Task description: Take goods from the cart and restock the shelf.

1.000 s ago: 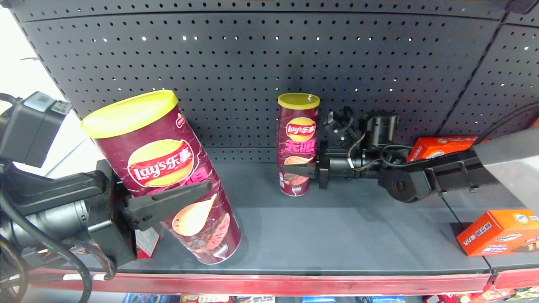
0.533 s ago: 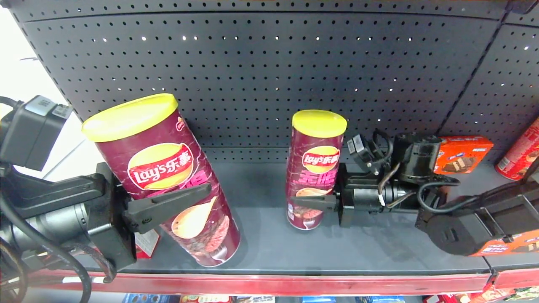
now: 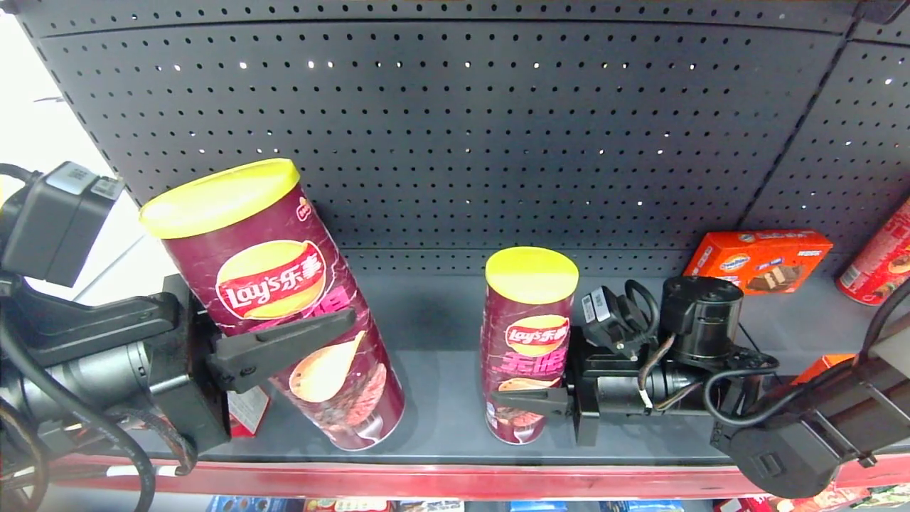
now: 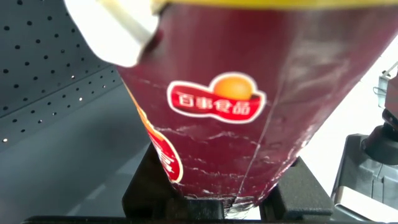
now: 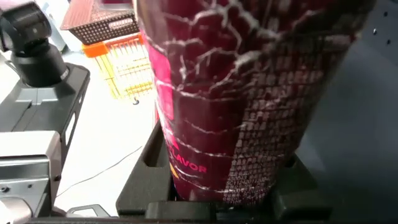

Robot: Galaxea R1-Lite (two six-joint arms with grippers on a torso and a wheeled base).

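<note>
Left gripper (image 3: 313, 313): fingers closed round the lower half of the left chip can (image 3: 274, 299), maroon with a yellow lid, held tilted with its base over the front of the shelf (image 3: 441, 355) at the left end. Right gripper (image 3: 522, 387): fingers closed round the lower part of the right chip can (image 3: 527, 334), same kind, upright, base at the board near the front edge; whether it touches cannot be told. Step in hand, as judged: placing, with both cans brought to the shelf and neither let go. Next move calls for setting the upright can flat, spreading the fingers and backing straight out so it is not knocked; the tilted can needs righting first. Shelf: dark grey board with a red front strip (image 3: 455, 480). Back: dark perforated panel (image 3: 455, 128). Stock at right: orange box (image 3: 759, 259) standing on its long edge; red can (image 3: 878, 256) at the far edge. Room: pale floor, orange wire basket (image 5: 127, 68) standing on it.
</note>
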